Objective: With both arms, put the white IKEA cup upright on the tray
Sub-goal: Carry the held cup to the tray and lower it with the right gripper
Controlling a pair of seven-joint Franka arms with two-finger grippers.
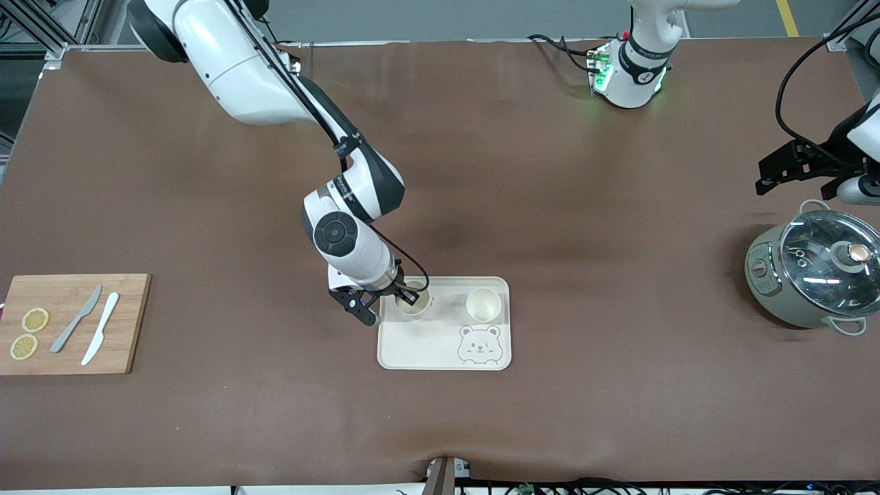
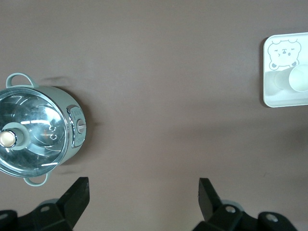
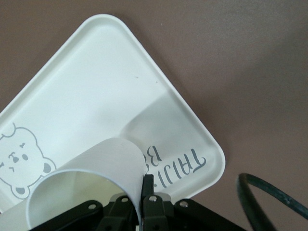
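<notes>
Tray [image 3: 110,96] lettering shows beside right hand's [image 3: 144,192] cup [image 3: 96,173].

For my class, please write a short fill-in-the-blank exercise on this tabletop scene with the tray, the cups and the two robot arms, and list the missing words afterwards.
1. The right gripper is shut on the rim of a white ____ over the tray.
2. A second cup stands upright on the tray, just above the drawing of a ____ face.
3. The left gripper waits with its fingers ____ above the table near the lidded pot.
4. Two lemon slices lie on the wooden ____ board.

Missing words: cup; bear; open; cutting
</notes>
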